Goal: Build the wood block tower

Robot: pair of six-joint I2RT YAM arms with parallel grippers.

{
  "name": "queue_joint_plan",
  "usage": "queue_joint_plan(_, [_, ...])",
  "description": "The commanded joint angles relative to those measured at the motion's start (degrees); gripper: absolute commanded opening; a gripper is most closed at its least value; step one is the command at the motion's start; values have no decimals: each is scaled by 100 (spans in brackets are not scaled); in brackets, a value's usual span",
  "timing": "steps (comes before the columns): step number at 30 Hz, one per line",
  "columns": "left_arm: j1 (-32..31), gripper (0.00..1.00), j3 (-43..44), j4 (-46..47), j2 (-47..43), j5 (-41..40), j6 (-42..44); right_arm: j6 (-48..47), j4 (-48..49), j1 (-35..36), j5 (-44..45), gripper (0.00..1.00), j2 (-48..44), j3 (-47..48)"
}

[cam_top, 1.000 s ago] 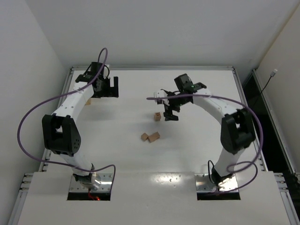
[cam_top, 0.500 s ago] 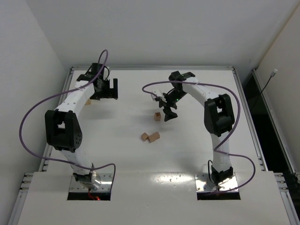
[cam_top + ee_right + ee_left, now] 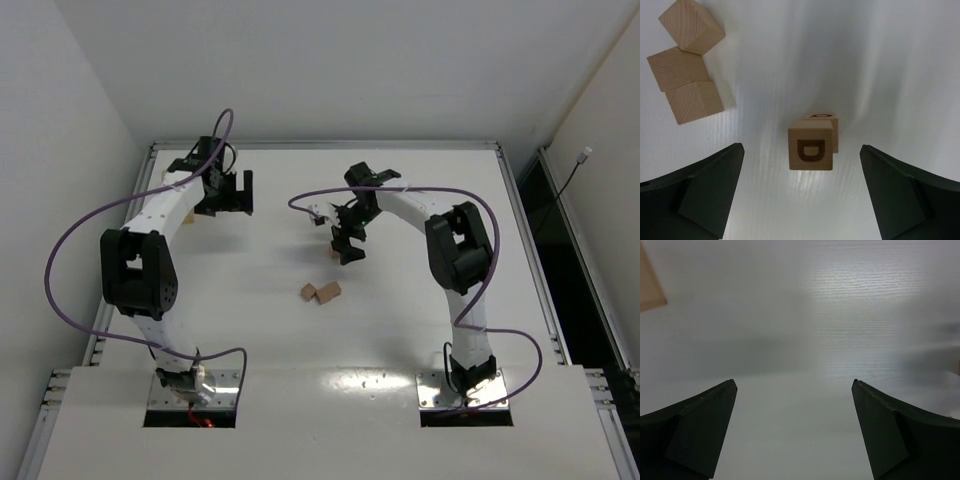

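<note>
In the right wrist view the wood block tower [image 3: 810, 148] is two small tan cubes stacked, the top one marked "D", the lower one peeking out behind it. My right gripper [image 3: 801, 146] is open, above the tower, one finger on each side and clear of it. In the top view this gripper [image 3: 345, 248] hangs over the table's middle and mostly hides the tower. Loose tan cubes [image 3: 691, 25] lie just in front. My left gripper [image 3: 226, 190] is open and empty at the far left; its wrist view [image 3: 794, 381] shows bare table between the fingers.
The loose cubes [image 3: 318, 292] lie together just in front of the right gripper. A tan piece [image 3: 187, 216] lies beside the left arm, and a tan corner [image 3: 650, 287] shows at the top left of the left wrist view. The table's raised rim [image 3: 325, 146] runs along the back.
My right gripper has come down and now sits over the lettered cubes, hiding them from above. The right arm's elbow has folded in. The left arm has barely moved.
</note>
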Motion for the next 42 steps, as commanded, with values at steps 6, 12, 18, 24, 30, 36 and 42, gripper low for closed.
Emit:
queue_joint_plan(6, [49, 100, 275, 68, 64, 111, 47, 204, 81, -18, 193, 100, 41, 544])
queue_joint_plan(12, [49, 100, 328, 68, 116, 111, 47, 152, -148, 87, 369, 95, 288, 896])
queue_joint_plan(18, [101, 100, 328, 68, 116, 111, 47, -51, -499, 202, 422, 94, 446, 1063])
queue_joint_plan(24, [101, 100, 328, 68, 169, 111, 47, -174, -649, 307, 528, 89, 499, 1116])
queue_joint_plan(30, [101, 100, 380, 68, 222, 164, 47, -113, -702, 421, 773, 82, 657, 1230])
queue_joint_plan(36, [154, 100, 380, 68, 222, 164, 47, 55, -649, 535, 1045, 70, 824, 1283])
queue_joint_plan(42, [154, 100, 380, 68, 275, 164, 47, 55, -754, 588, 1108, 63, 939, 1459])
